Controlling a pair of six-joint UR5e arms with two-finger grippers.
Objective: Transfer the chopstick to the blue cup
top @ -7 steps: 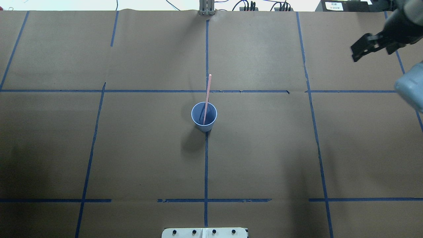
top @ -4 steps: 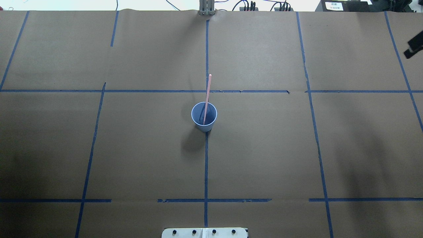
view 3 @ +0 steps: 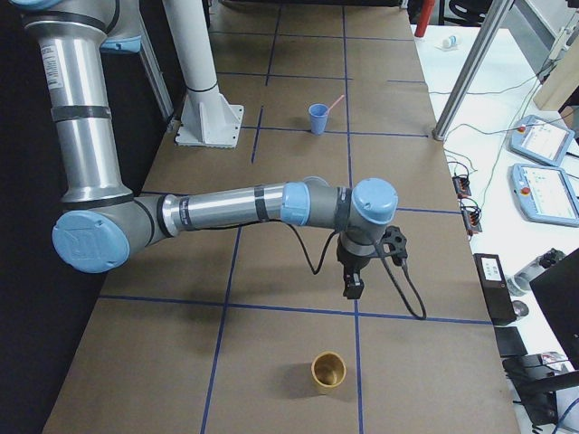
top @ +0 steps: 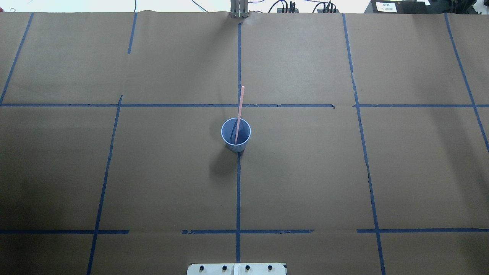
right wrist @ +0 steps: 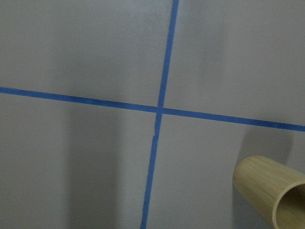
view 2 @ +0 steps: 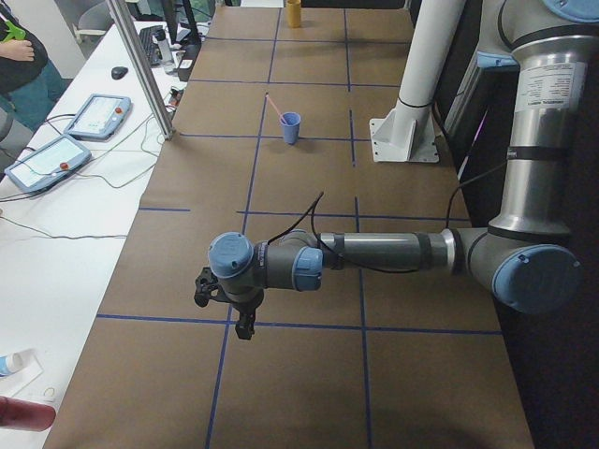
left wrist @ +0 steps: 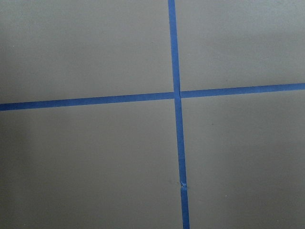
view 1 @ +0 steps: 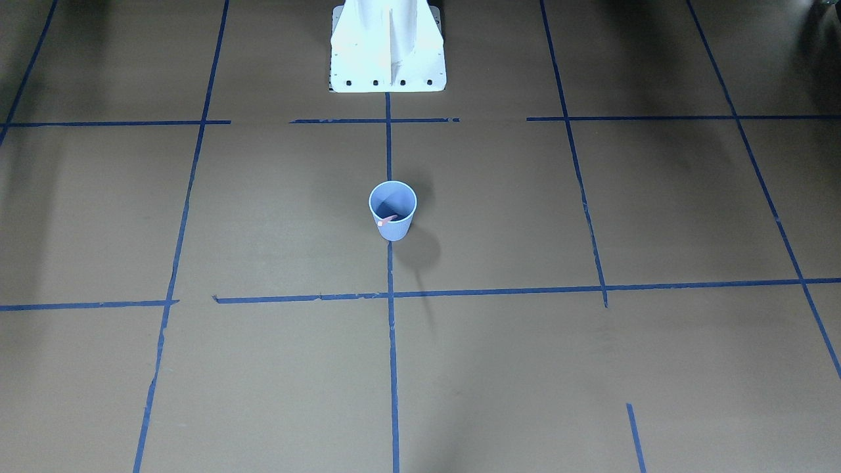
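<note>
The blue cup (top: 236, 146) stands upright at the middle of the table; it also shows in the front view (view 1: 393, 228). The pink chopstick (top: 240, 109) stands in it, leaning on the far rim, its top well above the cup. Only its tip shows in the front view (view 1: 386, 220). My left gripper (view 2: 245, 325) hangs over the table's left end, far from the cup. My right gripper (view 3: 353, 287) hangs over the right end. Both show only in the side views; both are open.
A bamboo-coloured cup (view 3: 328, 371) stands on the table near my right gripper and shows in the right wrist view (right wrist: 267, 191). The white robot base (view 1: 387, 46) is at the table's near edge. Blue tape lines cross the brown paper.
My right gripper has moved off the right edge of the overhead view. The cup and the chopstick have not moved.
</note>
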